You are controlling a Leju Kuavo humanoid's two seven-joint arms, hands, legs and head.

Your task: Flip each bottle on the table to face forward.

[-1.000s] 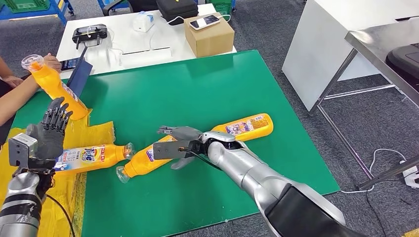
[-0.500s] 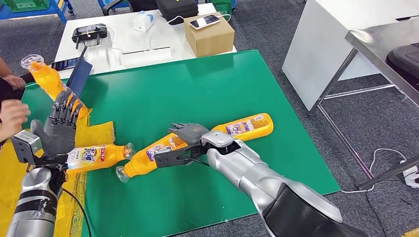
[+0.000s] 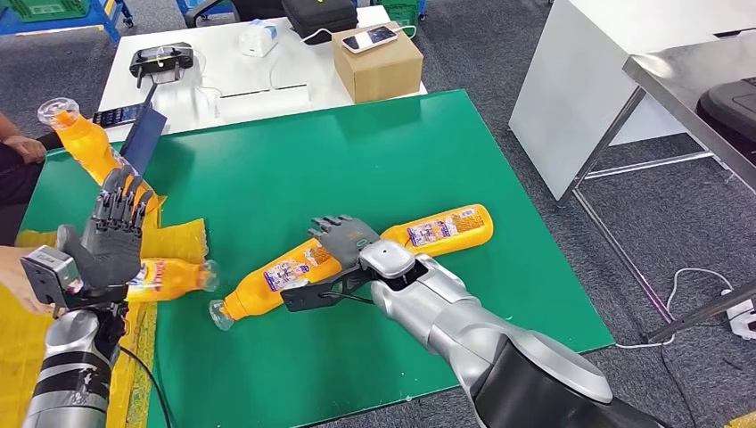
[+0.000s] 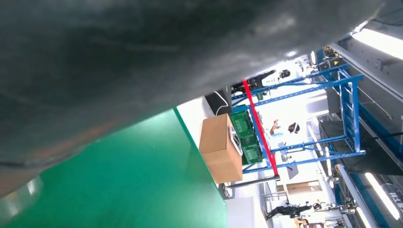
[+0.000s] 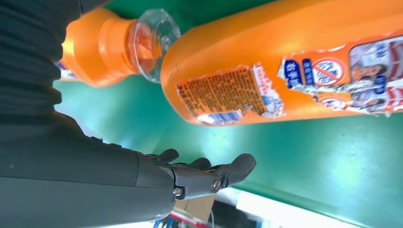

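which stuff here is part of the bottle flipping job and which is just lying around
Job: middle orange bottle under the right robot hand; orange bottle beyond it; orange bottle by the left robot hand; leaning orange bottle.

Lying about: cardboard box, phone, black case.

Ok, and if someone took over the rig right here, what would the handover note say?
Left hand: raised, fingers spread, holding nothing, in front of the left bottle, which lies on the yellow bag.
Right hand: open over the base end of the middle bottle, not gripping it.
Right bottle lies on the green mat; a fourth bottle stands tilted at the far left.
A person's hand is near the left arm.
Done: cannot tell.
Left: the middle bottle shows its barcode side, so it likely needs flipping; check the others.
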